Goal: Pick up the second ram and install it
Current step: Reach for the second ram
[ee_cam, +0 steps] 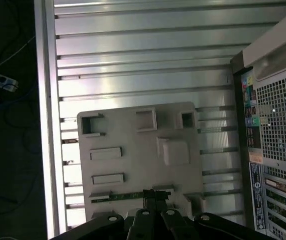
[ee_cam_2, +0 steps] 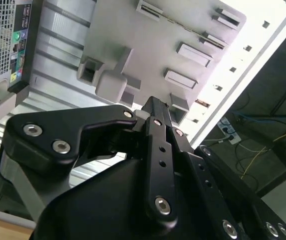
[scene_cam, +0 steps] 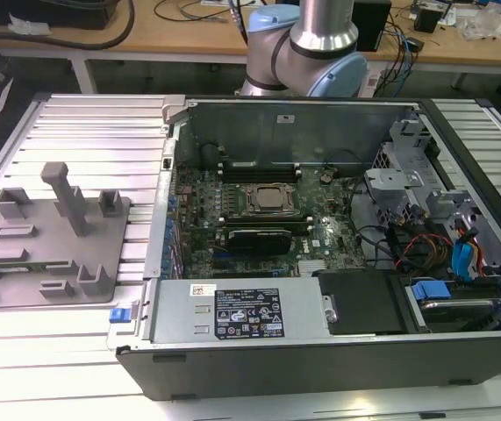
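**Position of the task item.** In the first wrist view we find the second ram (ee_cam: 122,196) lying lengthwise in a narrow slot along one edge of the grey fixture plate (ee_cam: 132,135). It sits just past the plate's two rectangular pockets. It appears seated in that slot and not raised.

**End effector.** In the first wrist view the gripper (ee_cam: 155,193) lines up over one end portion of the stick. It is closed on nothing and does not touch the board. The second wrist view shows the gripper (ee_cam_2: 155,106) above the same plate.

**Installation site.** In the exterior view the fixture plate (scene_cam: 48,254) lies at centre left on the ribbed table. Just beside it is the open computer case (scene_cam: 320,368), which takes up the middle and right. The motherboard (scene_cam: 197,202) is exposed, with the processor socket (scene_cam: 272,200) at centre and the memory slots (scene_cam: 259,167) directly above it. The arm (scene_cam: 320,35) rises out of frame at top centre.

**Progress.** We judge the task to be at its opening stage. The approach to the stick is not complete, the stick is not grasped and no lift is evident. Both the pick-up and the seating in the board are therefore outstanding.
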`<state>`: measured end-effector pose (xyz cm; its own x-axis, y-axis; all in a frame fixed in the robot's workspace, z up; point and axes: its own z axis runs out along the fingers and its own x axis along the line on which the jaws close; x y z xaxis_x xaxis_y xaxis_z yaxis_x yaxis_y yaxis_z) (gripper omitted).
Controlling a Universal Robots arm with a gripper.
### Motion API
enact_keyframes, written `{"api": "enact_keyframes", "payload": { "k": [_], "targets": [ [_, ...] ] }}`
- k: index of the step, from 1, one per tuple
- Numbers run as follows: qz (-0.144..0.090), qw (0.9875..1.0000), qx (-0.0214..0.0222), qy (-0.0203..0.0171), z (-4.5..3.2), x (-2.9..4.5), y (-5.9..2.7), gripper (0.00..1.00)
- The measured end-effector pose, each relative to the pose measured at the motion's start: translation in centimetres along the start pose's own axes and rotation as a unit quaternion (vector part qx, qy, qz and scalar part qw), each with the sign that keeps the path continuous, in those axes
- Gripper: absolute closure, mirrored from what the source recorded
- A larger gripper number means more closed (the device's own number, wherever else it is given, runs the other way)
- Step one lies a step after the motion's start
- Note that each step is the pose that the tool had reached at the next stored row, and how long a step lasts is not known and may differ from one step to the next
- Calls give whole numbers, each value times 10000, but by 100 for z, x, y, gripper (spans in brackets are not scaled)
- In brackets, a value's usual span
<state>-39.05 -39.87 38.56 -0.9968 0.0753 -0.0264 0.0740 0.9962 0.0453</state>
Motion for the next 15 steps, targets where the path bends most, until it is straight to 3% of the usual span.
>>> {"api": "enact_keyframes", "payload": {
  "k": [5, 15],
  "targets": [
    [0, 10000, 0, 0, 67, 20, -39, 92],
    [0, 10000, 0, 0, 177, 49, -209, 92]
  ]
}}
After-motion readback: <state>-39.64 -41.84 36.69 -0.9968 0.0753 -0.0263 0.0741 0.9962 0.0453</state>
